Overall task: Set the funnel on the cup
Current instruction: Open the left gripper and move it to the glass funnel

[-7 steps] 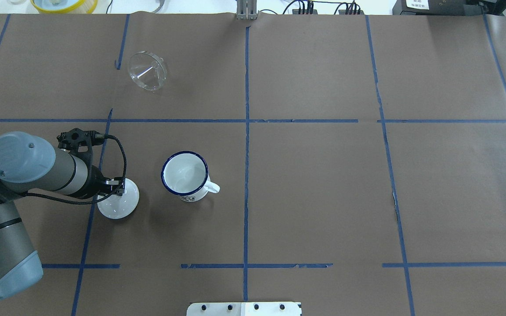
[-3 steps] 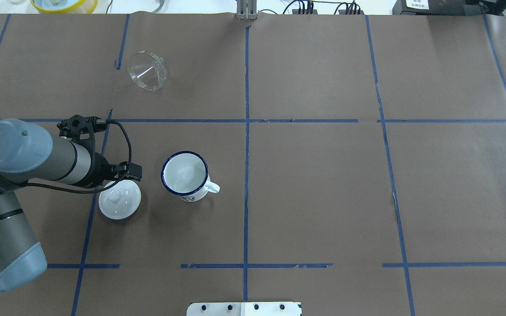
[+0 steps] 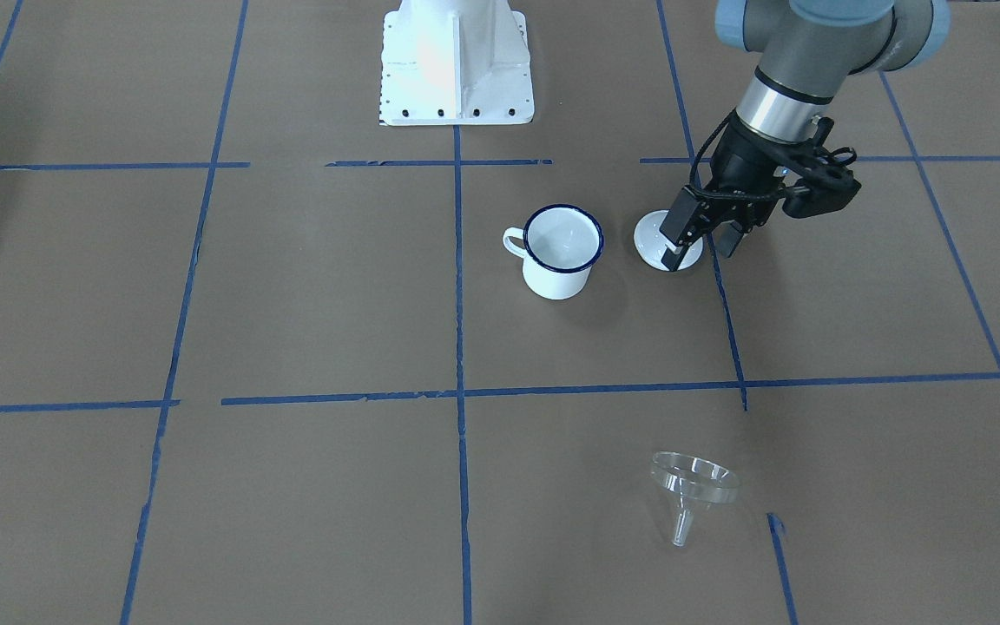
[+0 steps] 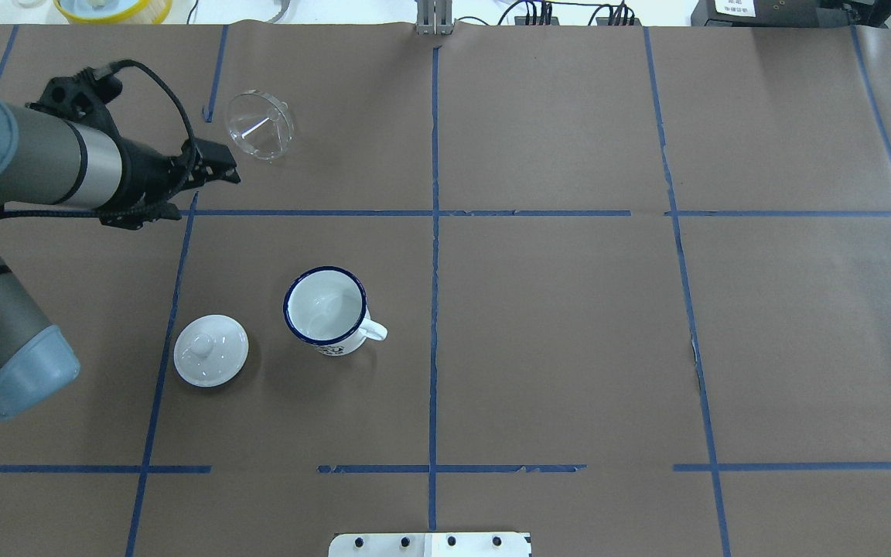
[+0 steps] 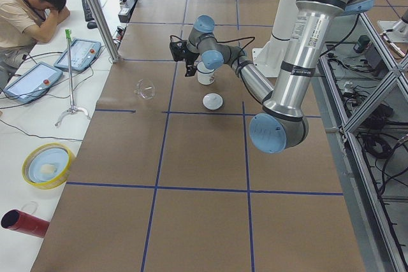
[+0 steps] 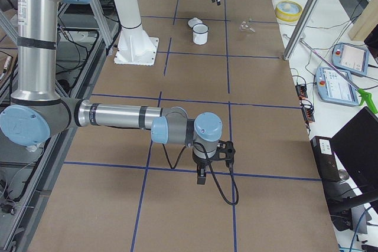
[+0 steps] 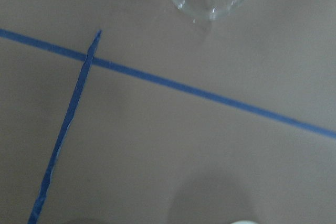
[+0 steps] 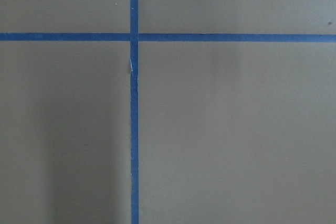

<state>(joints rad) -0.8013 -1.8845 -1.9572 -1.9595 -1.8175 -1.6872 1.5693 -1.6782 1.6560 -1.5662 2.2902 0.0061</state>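
Resting on the bench (image 4: 569, 325), 1 clear wide-rimmed funnel (image 4: 260, 124) on its side, well apart from 1 cup (image 4: 326, 307), 1 lid (image 4: 210, 350) beside cup, left end effector (image 3: 701, 247) wide, empty, right end effector (image 6: 201, 178) wide, empty.

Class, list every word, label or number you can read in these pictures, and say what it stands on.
None can be read.
Dark print low on the cup: too small.
White label on the black box: blurred.
Lettering on the left arm: too small.
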